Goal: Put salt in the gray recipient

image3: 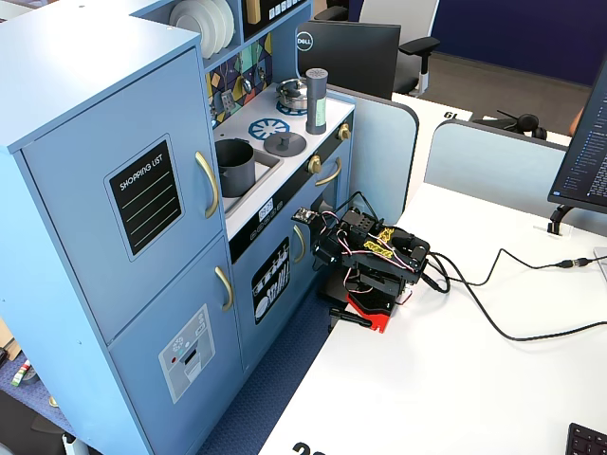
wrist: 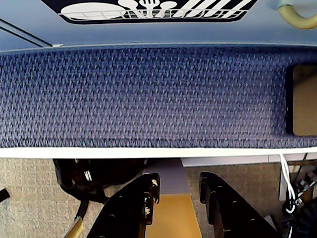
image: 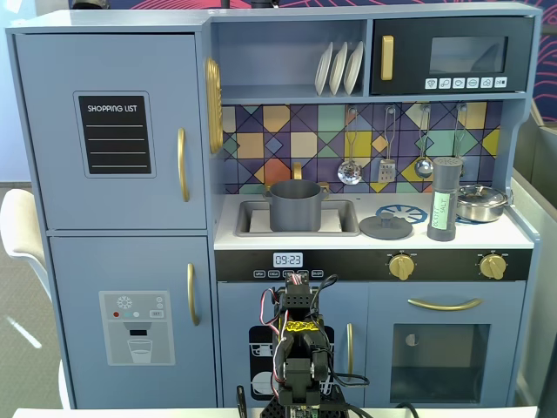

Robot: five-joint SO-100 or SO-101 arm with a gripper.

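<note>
Your gripper (wrist: 178, 191) is spread and empty, low before the toy kitchen; the salt shaker (image: 445, 198) stands right of the gray pot (image: 294, 205).

- A blue toy kitchen (image: 122, 218) filled a fixed view, its cupboard doors fitted with gold handles (image: 183, 164).
- A patterned, many-coloured tile panel (image: 278, 131) lined its back wall, under a shelf holding white plates (image: 339, 68).
- A white surface (image3: 446, 379) stood beside the kitchen in a fixed view.
- Beige carpet (wrist: 148, 94) covered the floor in the wrist view.
- Pale blue desk dividers (image3: 493, 156) and a Dell monitor (image3: 346, 57) stood behind.
- Lighting was bright and even.
</note>
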